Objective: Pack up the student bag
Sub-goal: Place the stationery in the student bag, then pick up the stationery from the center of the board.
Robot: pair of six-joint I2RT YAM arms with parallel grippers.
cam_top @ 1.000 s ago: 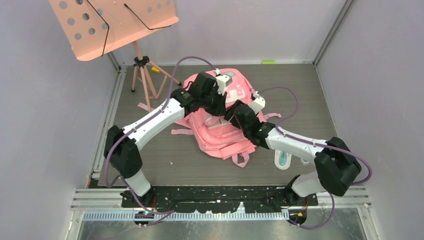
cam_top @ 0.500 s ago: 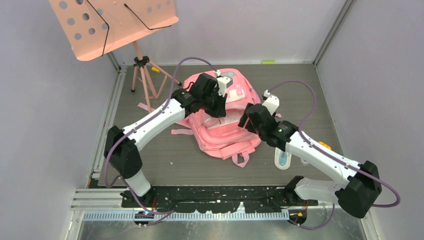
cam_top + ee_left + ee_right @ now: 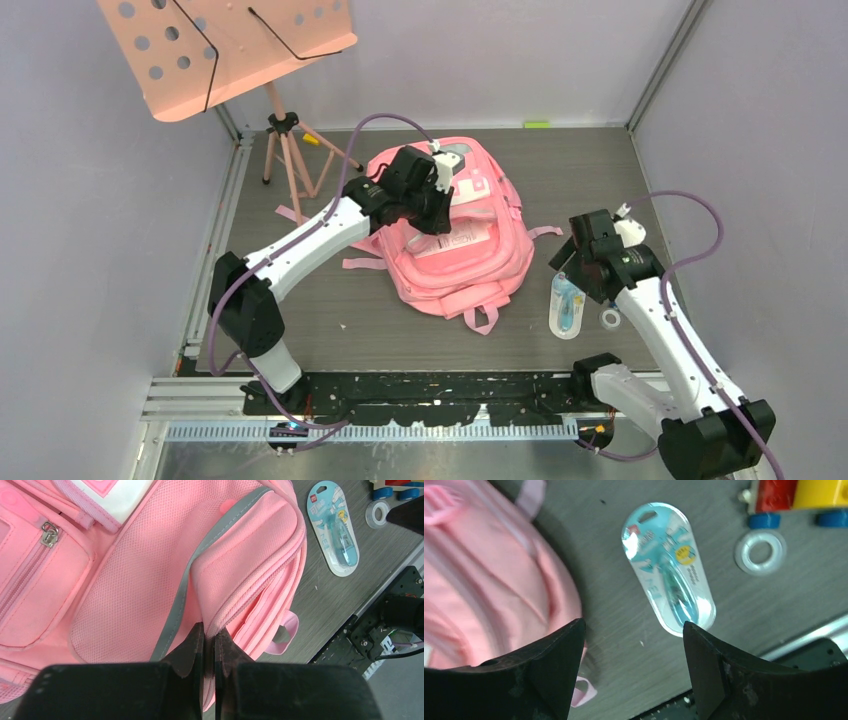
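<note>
Grey wood-grain tabletop (image 3: pixel 330 310) carries the student bag (image 3: pixel 470 250), which lies front-up at its middle, between the two arms. The left gripper (image 3: pixel 209 647) is pinched tight on a thin fold of the bag's fabric beside the grey reflective strip (image 3: pixel 182 600). So slim a bite could slip free under a pull and let the bag sag. Just beside the bag, the right gripper (image 3: pixel 633 630) hangs over a blister pack (image 3: pixel 669 587) of what looks like correction tape, jaws wide apart and empty. The pack lies flat and looks slick, so closing fingers may skid it toward the tape ring (image 3: pixel 760 553).
</note>
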